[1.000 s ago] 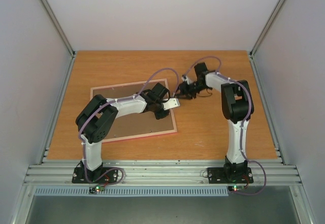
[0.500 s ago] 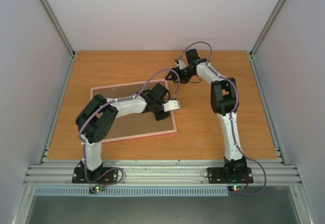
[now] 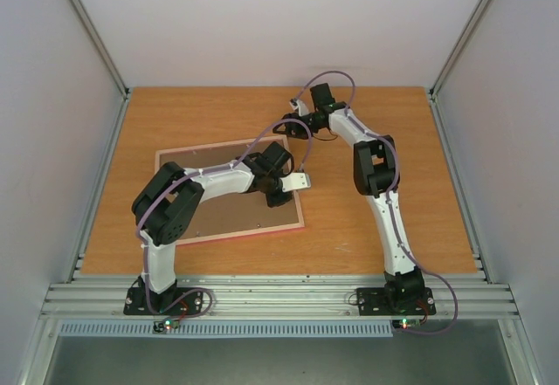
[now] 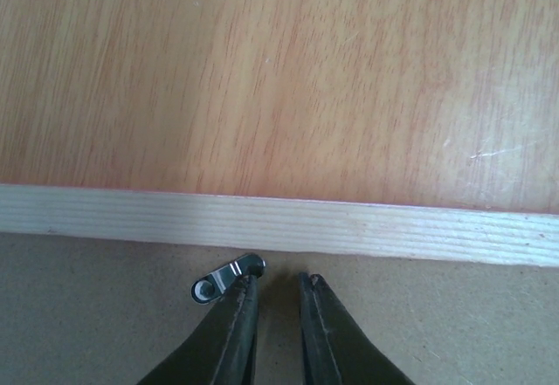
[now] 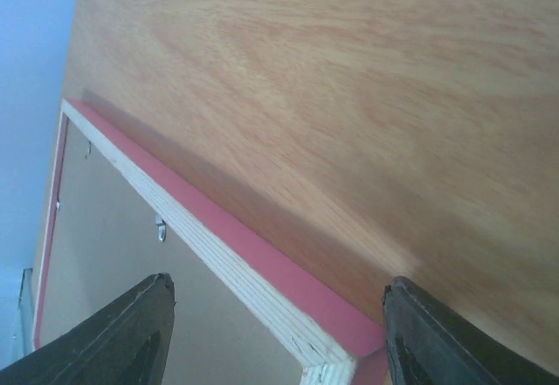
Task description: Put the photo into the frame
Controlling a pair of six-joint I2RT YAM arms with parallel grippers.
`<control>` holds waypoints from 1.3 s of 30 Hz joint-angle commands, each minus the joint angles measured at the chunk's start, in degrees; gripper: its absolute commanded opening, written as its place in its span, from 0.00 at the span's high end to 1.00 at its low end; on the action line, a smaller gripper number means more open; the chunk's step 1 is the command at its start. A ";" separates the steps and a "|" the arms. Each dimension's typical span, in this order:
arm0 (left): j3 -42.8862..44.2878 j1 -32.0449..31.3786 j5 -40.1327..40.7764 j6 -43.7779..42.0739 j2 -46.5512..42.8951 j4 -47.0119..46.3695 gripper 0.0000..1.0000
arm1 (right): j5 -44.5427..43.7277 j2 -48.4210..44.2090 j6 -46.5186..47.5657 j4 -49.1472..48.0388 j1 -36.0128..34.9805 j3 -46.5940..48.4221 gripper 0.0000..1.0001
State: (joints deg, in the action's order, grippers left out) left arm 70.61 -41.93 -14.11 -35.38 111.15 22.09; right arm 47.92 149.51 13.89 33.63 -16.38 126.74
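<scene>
Lying face down on the table (image 3: 454, 184), left of centre and turned a bit off square, the frame (image 3: 253, 231) has its brown backing board (image 3: 205, 160) facing up. Bare wood runs wide on the right side and along the far strip up to the back wall. There is less room on the left, where the frame's left side sits nearer the side wall. A metal rail (image 3: 279, 296) closes the near edge, with a narrow band of table between it and the frame. The frame's back rim is pale raw wood and its outer side face is pink. The corner in the right wrist view is sharp and flat on the table. Small metal clips (image 5: 160, 226) sit along the inner edge on the board. The left gripper (image 4: 278, 278) is low over the board just inside the frame's right rim. Its fingers are almost together with only a thin slit and nothing between them. The left fingertip (image 4: 244, 291) is right against one clip (image 4: 225, 278); can't tell if it presses it. The right gripper (image 5: 279, 285) is at the frame's far right corner, fingers wide apart and holding nothing. One finger is over the board and the other over bare table, with the corner between them. Contact with the frame is unclear.
</scene>
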 commanded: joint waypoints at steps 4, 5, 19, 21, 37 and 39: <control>1.36 -0.11 1.92 -3.12 1.98 2.96 0.85 | 2.77 3.74 0.11 -0.55 -2.15 2.41 0.43; 1.77 -0.03 2.05 -2.99 2.18 2.91 0.86 | 2.60 3.69 0.88 0.48 -2.02 2.13 0.47; 3.15 0.68 7.62 -2.55 4.29 -0.78 0.88 | 2.01 1.37 5.44 9.94 0.25 -4.53 0.80; 3.04 0.70 9.29 -2.31 4.18 -1.53 0.88 | 1.50 0.72 5.60 9.27 0.30 -6.31 0.81; -3.39 5.08 2.67 -1.01 -6.86 -2.54 0.83 | 1.12 -2.80 4.05 8.06 1.15 -10.12 0.84; -5.57 6.35 1.89 -1.97 -9.47 -2.28 0.81 | 1.06 -3.23 4.17 8.15 1.25 -10.05 0.84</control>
State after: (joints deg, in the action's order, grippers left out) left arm 68.58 -38.30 -10.00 -36.64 108.16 22.02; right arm 51.57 146.69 17.96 35.97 -15.05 118.50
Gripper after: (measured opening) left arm 0.177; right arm 0.163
